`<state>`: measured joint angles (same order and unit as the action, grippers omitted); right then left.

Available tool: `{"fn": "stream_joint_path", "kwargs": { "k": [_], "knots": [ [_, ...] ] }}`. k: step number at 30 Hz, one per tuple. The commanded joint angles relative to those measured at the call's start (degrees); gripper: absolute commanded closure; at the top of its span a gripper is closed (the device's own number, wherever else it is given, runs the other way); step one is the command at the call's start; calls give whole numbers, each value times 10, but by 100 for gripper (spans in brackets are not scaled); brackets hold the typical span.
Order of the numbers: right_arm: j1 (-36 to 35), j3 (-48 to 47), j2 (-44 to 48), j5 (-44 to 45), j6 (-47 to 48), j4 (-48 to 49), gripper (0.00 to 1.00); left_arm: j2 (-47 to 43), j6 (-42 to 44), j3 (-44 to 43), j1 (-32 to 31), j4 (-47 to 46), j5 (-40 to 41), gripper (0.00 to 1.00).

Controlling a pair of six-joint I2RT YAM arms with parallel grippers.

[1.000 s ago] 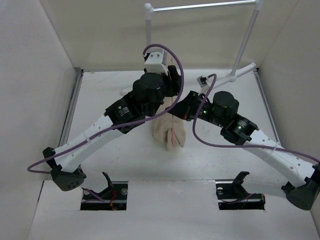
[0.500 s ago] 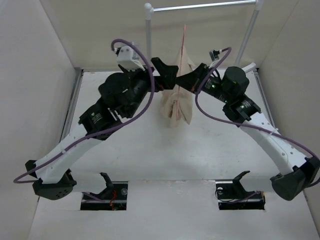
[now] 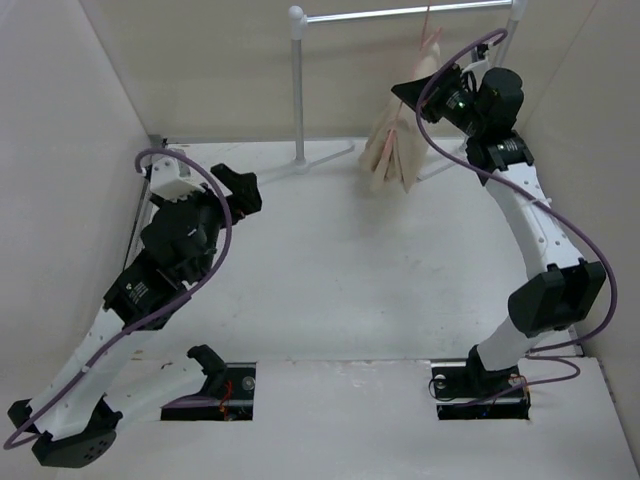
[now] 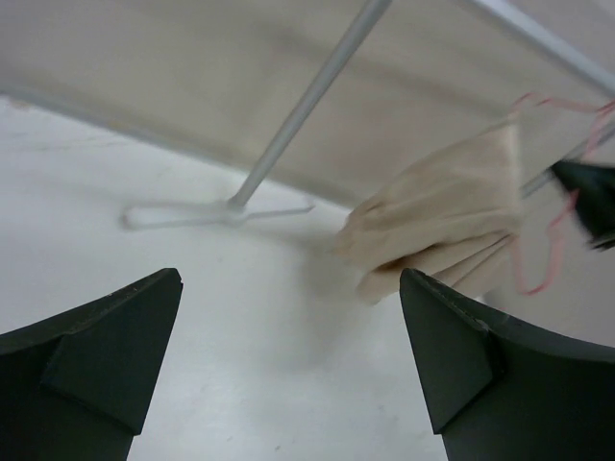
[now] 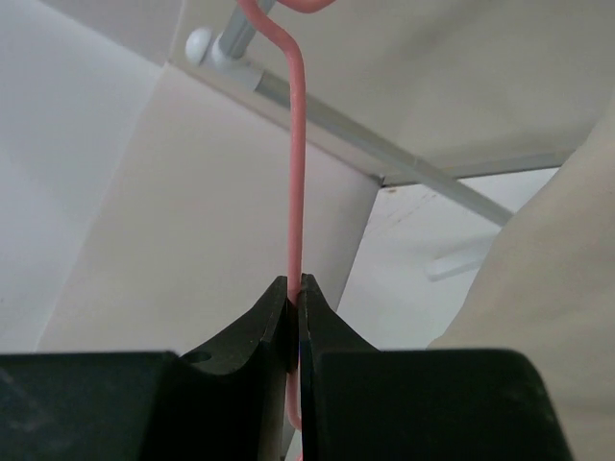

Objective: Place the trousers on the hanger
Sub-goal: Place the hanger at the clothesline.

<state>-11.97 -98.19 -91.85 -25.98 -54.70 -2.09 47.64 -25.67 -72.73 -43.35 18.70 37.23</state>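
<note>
Top view, right hand: the right gripper (image 3: 413, 92) is raised close under the rack bar (image 3: 380, 14), pinching the hanger (image 3: 431, 38) by its wire below the hook.
Top view, trousers: the trousers (image 3: 392, 150) hang folded from the hanger, clear of the table (image 3: 330, 270).
Top view, step: we judge the trousers are on the hanger and that the hook must now go over the bar. We would keep the wire upright, bring the hook above the bar, and lower it until the bar bears the weight before easing the pinch.
Top view, left hand: the left gripper (image 3: 243, 190) is raised at the left, well apart from the cloth.
Left wrist, hand: our fingers (image 4: 115, 346) are spread wide with nothing between them.
Left wrist, surroundings: the rack post (image 4: 307, 101) and its foot stand to the left of the trousers (image 4: 437, 221) on the pink hanger (image 4: 555, 252).
Right wrist, pinch: the right gripper (image 5: 295, 288) is pressed together on the hanger (image 5: 293, 173) wire.
Right wrist, obstacles: a rack tube (image 5: 384, 144) crosses behind the wire, and we cannot tell whether the hook is over it. The trousers (image 5: 567, 317) hang just beside, and their swing could twist so thin a pinch.
</note>
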Motion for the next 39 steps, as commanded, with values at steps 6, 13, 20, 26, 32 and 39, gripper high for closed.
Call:
{"fn": "stream_joint_path", "kwargs": {
  "k": [6,13,20,26,32,39],
  "knots": [
    [64,-127,-70,-25,-8,37,95,-54,-66,110,53,102,8,0],
    [105,-190,-123,-34,-11,12,95,-69,-101,159,109,122,-52,0],
    [132,-278,-185,-49,-11,-30,95,-68,-103,154,193,117,-119,0],
    [137,-271,-205,-50,-9,-37,96,-70,-129,177,230,114,-160,0],
    [140,-265,-217,-50,-10,-37,95,-61,-135,182,240,114,-174,0],
    [142,-228,-217,-50,-9,-37,91,-59,-147,196,240,116,-177,0]
  ]
}}
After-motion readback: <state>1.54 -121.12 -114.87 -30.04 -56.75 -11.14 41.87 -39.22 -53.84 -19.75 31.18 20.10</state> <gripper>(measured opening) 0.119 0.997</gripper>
